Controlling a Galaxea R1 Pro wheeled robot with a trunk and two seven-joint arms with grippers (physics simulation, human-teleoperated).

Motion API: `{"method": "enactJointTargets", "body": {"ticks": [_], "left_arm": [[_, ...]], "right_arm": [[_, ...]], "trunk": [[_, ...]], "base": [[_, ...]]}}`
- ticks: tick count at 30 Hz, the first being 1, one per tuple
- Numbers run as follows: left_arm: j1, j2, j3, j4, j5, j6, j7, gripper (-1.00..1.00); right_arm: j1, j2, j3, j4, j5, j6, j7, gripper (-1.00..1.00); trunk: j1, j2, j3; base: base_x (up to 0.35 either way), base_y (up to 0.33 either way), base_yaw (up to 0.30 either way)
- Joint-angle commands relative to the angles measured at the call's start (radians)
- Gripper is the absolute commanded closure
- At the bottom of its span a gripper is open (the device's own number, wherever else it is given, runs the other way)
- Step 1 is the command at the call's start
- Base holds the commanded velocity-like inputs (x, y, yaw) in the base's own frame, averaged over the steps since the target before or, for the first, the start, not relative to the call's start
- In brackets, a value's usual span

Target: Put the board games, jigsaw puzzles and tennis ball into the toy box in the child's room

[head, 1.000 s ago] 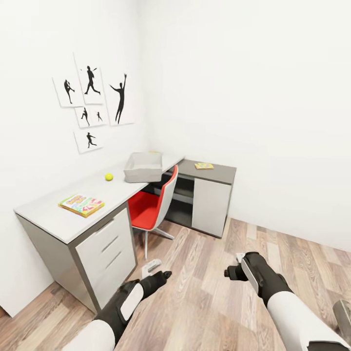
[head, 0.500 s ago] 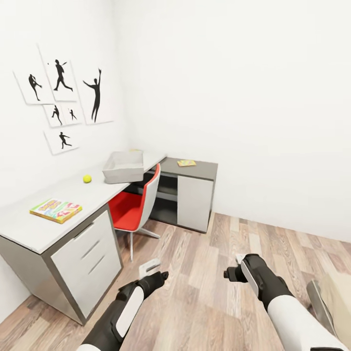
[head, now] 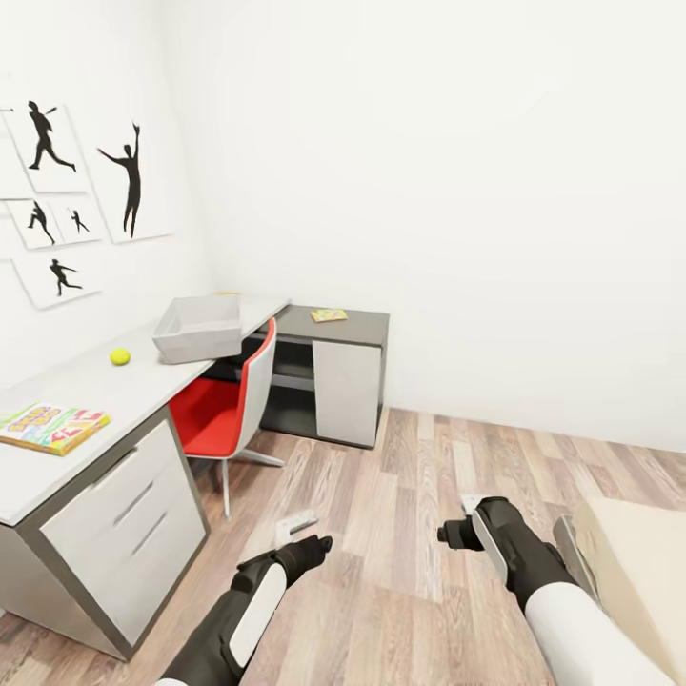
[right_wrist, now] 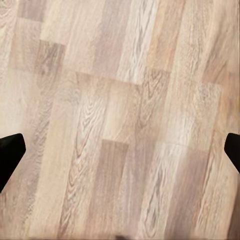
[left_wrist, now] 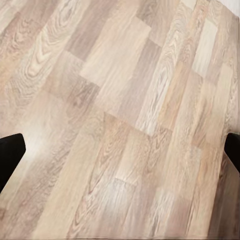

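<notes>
White-walled room; board game (head: 50,428) cut off at frame edge, bed (head: 640,562) too.

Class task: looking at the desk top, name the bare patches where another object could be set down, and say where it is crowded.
On the table, bare top lies between the board game and the tennis ball, and along the front edge. It is tighter where the ball sits near the toy box.

floor (head: 410,534): wood planks, matt, grained, mixed pale and brown
table (head: 143,395): smooth matt pale top
chair (head: 224,405): red cloth-like seat, white smooth shell
toy box (head: 200,329): plain matt grey
walls (head: 457,191): smooth matt white
</notes>
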Motion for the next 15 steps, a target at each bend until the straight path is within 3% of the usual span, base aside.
{"method": "enactJointTargets", "body": {"ticks": [1, 9, 15], "left_arm": [[0.0, 0.0, -0.003, -0.002, 0.01, 0.002, 0.01, -1.0], [-0.003, 0.0, -0.033, -0.003, 0.014, 0.016, 0.015, -1.0], [-0.008, 0.0, -0.043, -0.013, 0.053, 0.08, 0.018, -1.0]], "right_arm": [[0.0, 0.0, -0.001, -0.001, -0.002, 0.004, 0.0, -1.0], [0.003, -0.002, -0.001, -0.014, -0.002, 0.004, 0.002, -1.0], [0.004, -0.003, -0.001, -0.018, -0.002, 0.004, 0.01, -1.0]], "trunk": [[0.0, -0.001, -0.002], [0.0, -0.001, -0.008], [0.0, -0.001, -0.013]], "base": [[0.0, 0.0, -0.251], [0.0, 0.0, -0.251], [0.0, 0.0, -0.251]]}}
